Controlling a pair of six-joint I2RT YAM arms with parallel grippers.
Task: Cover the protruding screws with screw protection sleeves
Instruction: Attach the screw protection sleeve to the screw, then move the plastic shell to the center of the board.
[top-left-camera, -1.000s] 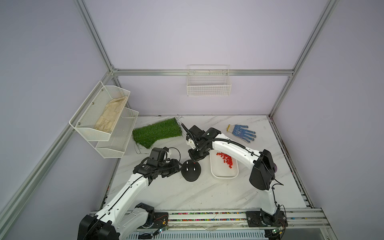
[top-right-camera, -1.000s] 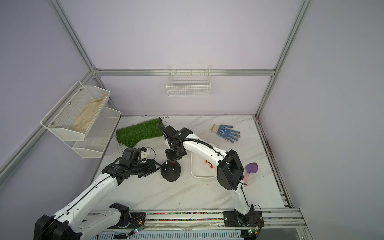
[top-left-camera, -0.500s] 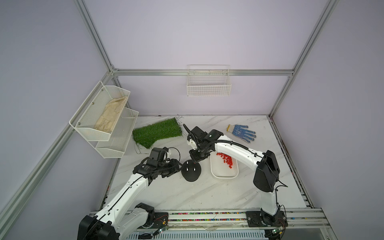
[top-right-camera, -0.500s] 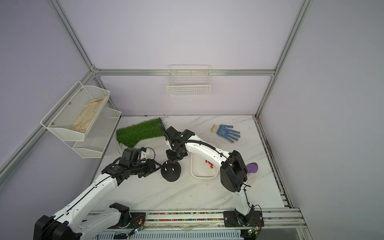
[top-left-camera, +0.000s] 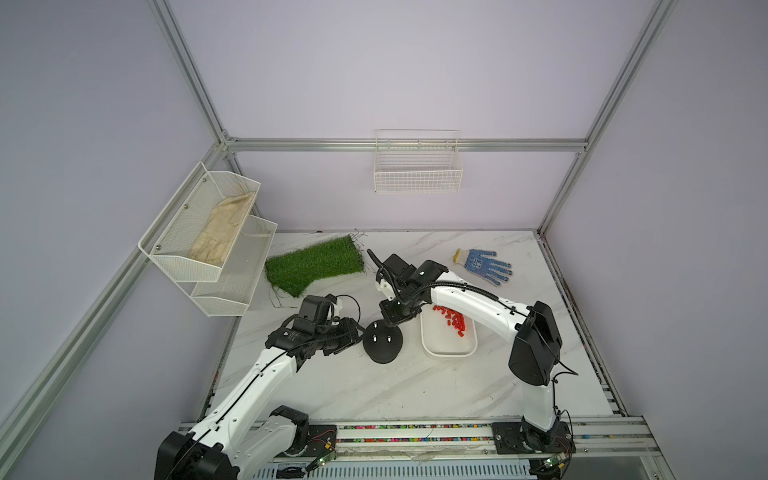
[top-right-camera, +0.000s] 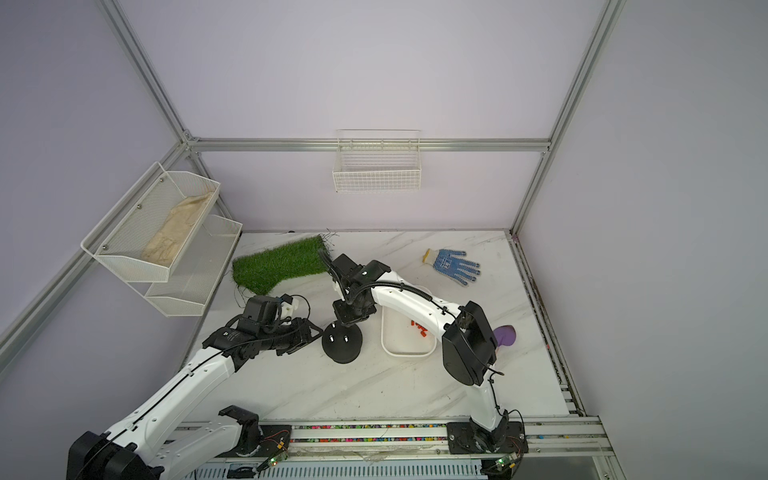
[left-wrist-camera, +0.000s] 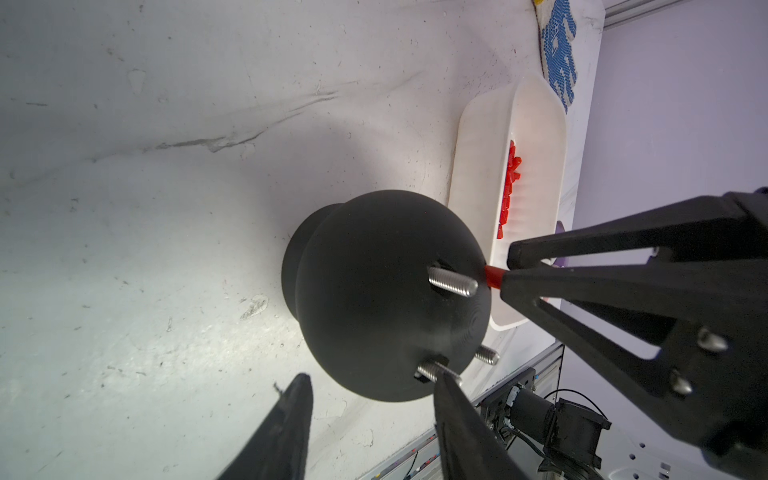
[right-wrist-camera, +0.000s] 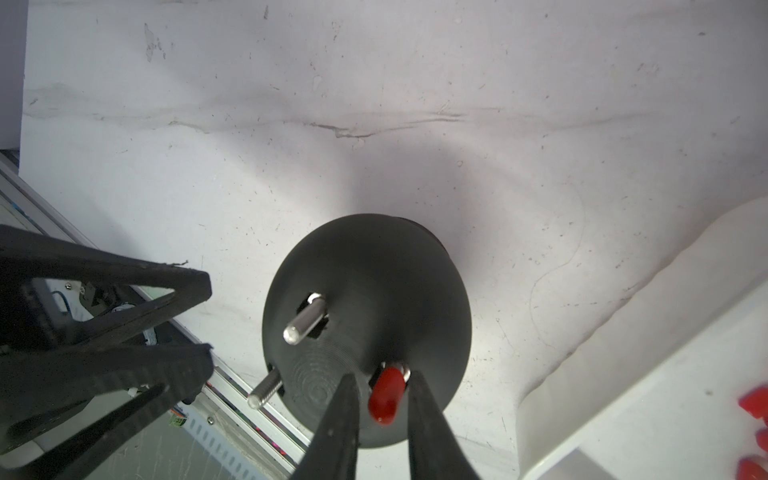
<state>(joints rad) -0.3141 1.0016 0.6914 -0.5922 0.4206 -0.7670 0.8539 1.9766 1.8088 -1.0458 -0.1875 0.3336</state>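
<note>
Atop the black dome (right-wrist-camera: 374, 257), a red cap (right-wrist-camera: 386, 395) sits on one screw between the parted, unclenched jaws of the right gripper (right-wrist-camera: 381, 376); left gripper (right-wrist-camera: 207, 320) spread empty alongside. Next: fetch another cap from the white tray (right-wrist-camera: 623, 374) for the bare screws (left-wrist-camera: 453, 282)

- Right wrist view: only three screws (right-wrist-camera: 305, 320) show, one under a sleeve (right-wrist-camera: 386, 395); the right fingers (right-wrist-camera: 336, 419) cover part of the dome (right-wrist-camera: 365, 266), and the tray (right-wrist-camera: 623, 374) is cut off by the edge.
- Left wrist view: that sleeve is mostly hidden between the right fingers; a left finger (left-wrist-camera: 457, 411) covers part of one screw.
- Both top views: the right gripper (top-left-camera: 394, 321) hides the dome's far side; only three screws show.
- A purple thing (top-right-camera: 506, 334) is half hidden behind the right arm.
</note>
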